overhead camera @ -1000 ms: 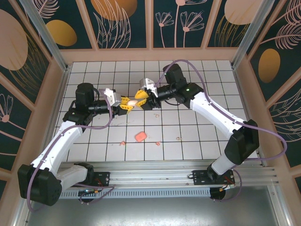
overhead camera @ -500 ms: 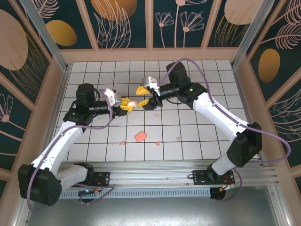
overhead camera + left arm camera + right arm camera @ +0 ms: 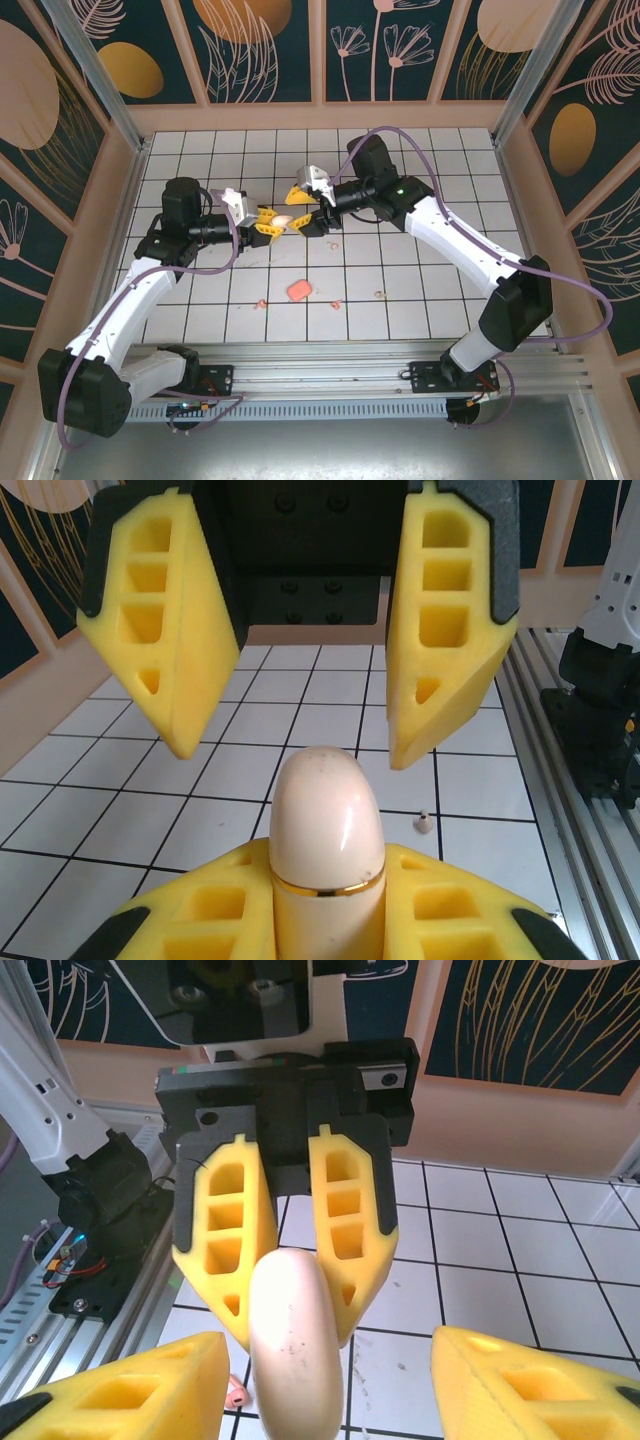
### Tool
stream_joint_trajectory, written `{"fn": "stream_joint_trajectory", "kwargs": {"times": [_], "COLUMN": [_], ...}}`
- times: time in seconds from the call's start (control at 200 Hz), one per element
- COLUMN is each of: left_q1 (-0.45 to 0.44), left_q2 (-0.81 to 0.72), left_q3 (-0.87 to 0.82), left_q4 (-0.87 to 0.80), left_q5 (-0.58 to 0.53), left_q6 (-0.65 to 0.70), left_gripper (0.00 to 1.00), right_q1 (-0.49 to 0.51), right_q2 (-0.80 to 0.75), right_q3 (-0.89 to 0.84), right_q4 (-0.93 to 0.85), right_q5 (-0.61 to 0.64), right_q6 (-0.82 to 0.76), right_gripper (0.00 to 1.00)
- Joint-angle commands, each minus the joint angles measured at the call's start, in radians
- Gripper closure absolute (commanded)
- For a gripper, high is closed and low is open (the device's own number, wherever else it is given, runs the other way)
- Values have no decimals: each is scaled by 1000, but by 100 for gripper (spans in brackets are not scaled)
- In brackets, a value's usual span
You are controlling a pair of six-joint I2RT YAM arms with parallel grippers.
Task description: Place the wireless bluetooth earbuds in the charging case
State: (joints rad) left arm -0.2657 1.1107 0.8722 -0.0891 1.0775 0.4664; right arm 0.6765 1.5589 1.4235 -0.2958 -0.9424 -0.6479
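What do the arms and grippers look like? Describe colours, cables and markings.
The left arm and right arm have white links, black joints and a looping purple cable. The left gripper and right gripper carry yellow, pocketed wedge fingers on black mounts.

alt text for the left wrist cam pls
The left gripper clamps a pale pink charging case with a gold band, its rounded end pointing at the right gripper, whose yellow jaws stand open just beyond it. One tiny earbud lies on the white tiled table.

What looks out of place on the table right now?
Tiny pink earbuds lie scattered loose across the tiles near the front, apart from one another, while the left claw holds the pale rounded case up in the air.
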Motion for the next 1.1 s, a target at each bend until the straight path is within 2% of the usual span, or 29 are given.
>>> {"fn": "stream_joint_trajectory", "kwargs": {"times": [0.0, 0.3, 1.096], "left_q1": [0, 1, 1], "left_q2": [-14, -17, -31], "left_q3": [2, 4, -21], "left_q4": [22, 32, 55], "left_q5": [44, 53, 59], "left_q6": [-11, -25, -48], "left_gripper": [84, 84, 84], "right_q1": [14, 16, -30], "right_q2": [15, 28, -65], "right_q3": [20, 22, -96], "right_q4": [-14, 3, 207], "right_q5": [17, 62, 151], "right_q6": [-20, -9, 95], "right_gripper": [44, 44, 44]}}
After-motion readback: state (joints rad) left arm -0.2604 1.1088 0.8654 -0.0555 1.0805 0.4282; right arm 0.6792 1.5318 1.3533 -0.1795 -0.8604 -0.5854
